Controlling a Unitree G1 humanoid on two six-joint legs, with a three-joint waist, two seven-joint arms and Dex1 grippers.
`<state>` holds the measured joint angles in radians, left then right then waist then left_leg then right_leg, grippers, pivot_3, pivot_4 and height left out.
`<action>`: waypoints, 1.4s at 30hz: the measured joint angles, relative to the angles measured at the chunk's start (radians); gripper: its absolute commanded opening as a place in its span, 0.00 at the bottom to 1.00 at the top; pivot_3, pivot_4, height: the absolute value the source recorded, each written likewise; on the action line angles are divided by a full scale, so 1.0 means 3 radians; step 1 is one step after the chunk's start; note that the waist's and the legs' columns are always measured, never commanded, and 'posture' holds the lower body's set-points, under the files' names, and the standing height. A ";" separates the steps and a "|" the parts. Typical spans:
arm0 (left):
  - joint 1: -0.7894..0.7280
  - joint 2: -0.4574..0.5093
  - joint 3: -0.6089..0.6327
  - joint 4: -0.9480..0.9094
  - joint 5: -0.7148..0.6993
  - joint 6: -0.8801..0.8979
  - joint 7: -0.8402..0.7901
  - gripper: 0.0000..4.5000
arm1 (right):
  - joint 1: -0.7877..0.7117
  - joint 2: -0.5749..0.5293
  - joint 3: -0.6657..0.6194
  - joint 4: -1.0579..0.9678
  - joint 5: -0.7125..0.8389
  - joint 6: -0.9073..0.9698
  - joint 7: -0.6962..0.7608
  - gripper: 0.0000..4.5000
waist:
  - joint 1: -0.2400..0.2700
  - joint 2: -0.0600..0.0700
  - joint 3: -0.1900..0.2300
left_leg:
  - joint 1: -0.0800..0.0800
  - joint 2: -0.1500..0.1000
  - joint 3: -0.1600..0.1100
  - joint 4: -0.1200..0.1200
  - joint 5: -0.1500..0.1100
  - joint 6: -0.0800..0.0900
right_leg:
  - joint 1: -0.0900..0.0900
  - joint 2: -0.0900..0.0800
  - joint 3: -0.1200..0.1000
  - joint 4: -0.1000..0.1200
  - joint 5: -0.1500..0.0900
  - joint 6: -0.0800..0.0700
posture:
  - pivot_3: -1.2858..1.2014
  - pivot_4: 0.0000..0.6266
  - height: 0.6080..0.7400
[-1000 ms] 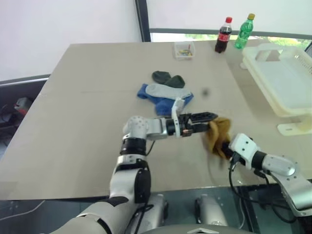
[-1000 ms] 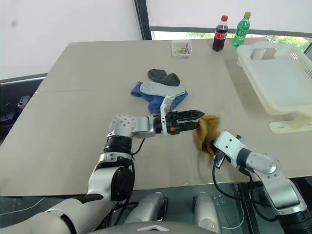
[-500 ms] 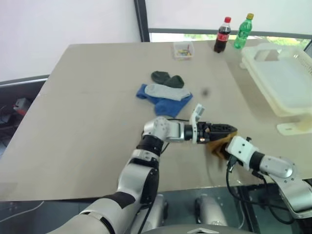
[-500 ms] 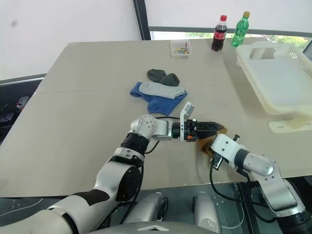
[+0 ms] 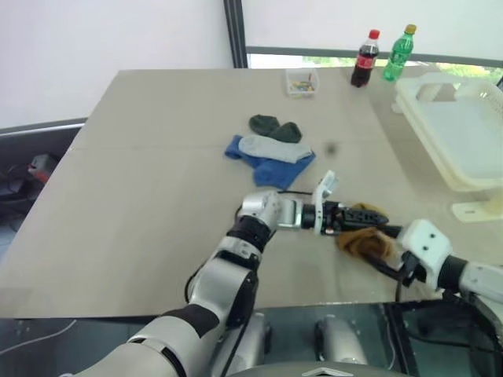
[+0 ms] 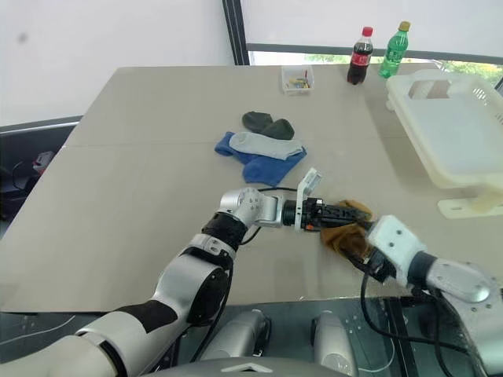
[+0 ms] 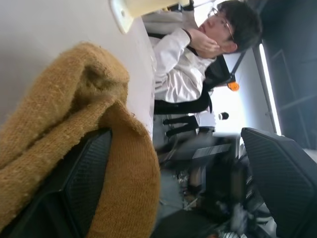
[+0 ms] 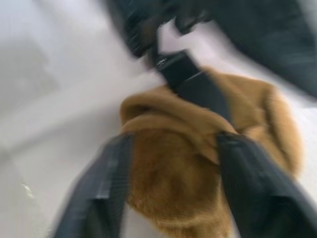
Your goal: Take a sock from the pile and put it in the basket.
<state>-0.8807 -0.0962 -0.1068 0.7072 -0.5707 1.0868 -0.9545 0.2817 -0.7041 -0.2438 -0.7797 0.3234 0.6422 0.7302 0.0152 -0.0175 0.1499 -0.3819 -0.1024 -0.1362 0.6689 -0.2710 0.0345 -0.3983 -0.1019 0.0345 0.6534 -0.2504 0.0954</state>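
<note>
A mustard-yellow sock [image 5: 363,242] lies crumpled near the table's front edge, apart from the pile [image 5: 271,149] of blue, pale grey and dark green socks at mid-table. My left gripper [image 5: 371,217] reaches in level from the left, open wide. In the left wrist view the sock [image 7: 59,99] drapes over one of its fingers [image 7: 84,188]. My right gripper [image 8: 176,144] stands open just right of the sock, its fingers astride the sock [image 8: 188,198] without pinching it. The cream-white basket [image 5: 464,133] sits at the table's far right.
A cola bottle [image 5: 363,59], a green bottle [image 5: 398,53] and a small clear box [image 5: 301,81] stand along the table's back edge. The table's front edge runs just below both grippers. A seated person [image 7: 193,64] appears in the left wrist view's background.
My right gripper has opened, let go of the mustard sock and drawn back a little to the right. The left gripper has moved right and down onto the sock, which has dropped onto the table.
</note>
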 measured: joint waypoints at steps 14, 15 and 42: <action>0.0887 0.1345 -0.0289 -0.2261 0.0137 -0.1216 -0.0767 1.00 | -0.1476 0.0679 -0.0383 0.0226 0.1139 0.2062 -0.1360 0.96 | -0.0032 0.0012 0.0002 | -0.0030 0.0001 0.0017 -0.0004 0.0001 -0.0001 | -0.0050 0.0000 0.0027 0.0015 0.0002 -0.0005 | 0.52 0.24 1.00; 0.0947 0.1405 -0.0293 -0.2313 0.0150 -0.1257 -0.0769 1.00 | -0.1587 0.0678 -0.0328 0.0326 0.1104 0.2107 -0.1430 0.96 | -0.0030 0.0015 0.0002 | -0.0032 0.0000 0.0016 -0.0005 0.0001 0.0000 | -0.0053 -0.0001 0.0026 0.0014 0.0002 -0.0005 | 0.52 0.24 1.00; 0.1451 0.1785 -0.0296 -0.2781 0.0201 -0.1706 -0.0487 1.00 | -0.1215 -0.0732 0.1255 0.0554 0.0598 0.1307 -0.0368 0.24 | -0.0006 -0.0037 -0.0041 | -0.0017 0.0002 0.0006 -0.0001 -0.0003 0.0005 | -0.0025 0.0001 0.0007 -0.0007 0.0001 -0.0005 | 0.52 0.24 1.00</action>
<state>-0.4453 0.4394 -0.1956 -0.1272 -0.5104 0.5749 -1.1008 -0.0828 -0.9237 0.1326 -0.6134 0.5027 1.0342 0.6199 0.0136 -0.0287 0.1375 -0.3870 -0.1018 -0.1343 0.6685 -0.2719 0.0361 -0.4057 -0.1017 0.0367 0.6514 -0.2499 0.0940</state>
